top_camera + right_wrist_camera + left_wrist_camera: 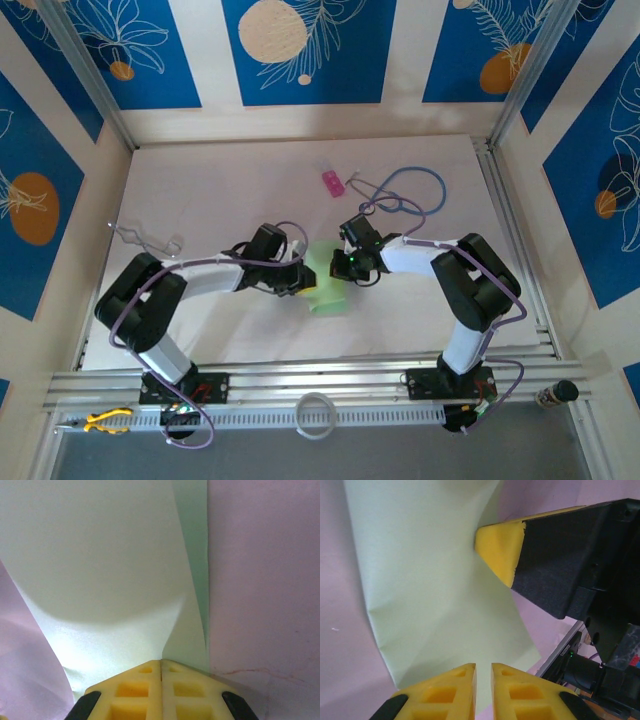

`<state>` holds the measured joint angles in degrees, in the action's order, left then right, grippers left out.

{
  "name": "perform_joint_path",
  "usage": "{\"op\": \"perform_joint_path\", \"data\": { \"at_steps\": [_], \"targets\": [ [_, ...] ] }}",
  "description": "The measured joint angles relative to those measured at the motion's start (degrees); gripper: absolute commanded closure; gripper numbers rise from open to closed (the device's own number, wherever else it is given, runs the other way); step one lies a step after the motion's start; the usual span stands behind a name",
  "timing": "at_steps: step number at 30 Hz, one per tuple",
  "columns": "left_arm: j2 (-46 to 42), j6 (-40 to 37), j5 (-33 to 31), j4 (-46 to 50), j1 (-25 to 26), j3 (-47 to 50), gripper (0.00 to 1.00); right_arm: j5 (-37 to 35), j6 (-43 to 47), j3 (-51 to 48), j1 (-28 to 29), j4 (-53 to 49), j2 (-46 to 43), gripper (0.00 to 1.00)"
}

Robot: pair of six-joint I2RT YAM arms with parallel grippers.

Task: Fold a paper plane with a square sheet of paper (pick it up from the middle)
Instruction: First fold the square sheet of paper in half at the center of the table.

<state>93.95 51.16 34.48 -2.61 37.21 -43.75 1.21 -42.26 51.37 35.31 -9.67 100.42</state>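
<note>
Pale-green sheet (325, 285) lies near the middle of the table (220, 190), a little toward the near edge. The left gripper (297, 282) and right gripper (348, 268) meet over it.

From the left wrist, the sheet shows creases and one part bowed upward. The left jaws stand a slit apart at its edge, and I cannot tell whether they pinch it.

From the right wrist, the right jaws are clenched on the sheet, which bows away from them.

Folding looks early. Some creases are made, but there is no pointed dart yet, so the nose and wing folds remain.
</note>
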Motion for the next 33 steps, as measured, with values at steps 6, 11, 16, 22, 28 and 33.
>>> {"op": "perform_joint_path", "data": {
  "at_steps": [6,11,16,22,28,33],
  "targets": [
    [4.11,-0.24,-0.70,0.66,1.92,0.04,0.84,0.00,-0.04,0.00,0.00,0.02,0.00,1.00],
    [4.85,-1.62,-1.60,0.24,2.21,1.49,0.84,-0.46,-0.22,0.02,0.26,0.02,0.00,1.00],
    [3.76,-3.32,-2.03,-0.35,2.27,2.93,0.84,-0.83,-0.24,0.02,0.37,0.02,0.00,1.00],
    [0.46,-3.50,-2.67,1.66,2.58,5.01,0.83,-0.83,-0.24,0.02,0.37,0.00,-0.02,1.00],
    [-2.51,-1.03,-2.82,1.60,2.84,4.48,0.82,-0.83,-0.22,0.02,0.37,0.00,-0.02,1.00],
    [-1.44,0.72,-3.02,-0.13,2.84,2.29,0.82,-0.85,-0.22,0.02,0.37,-0.02,-0.07,1.00]
  ]
}}
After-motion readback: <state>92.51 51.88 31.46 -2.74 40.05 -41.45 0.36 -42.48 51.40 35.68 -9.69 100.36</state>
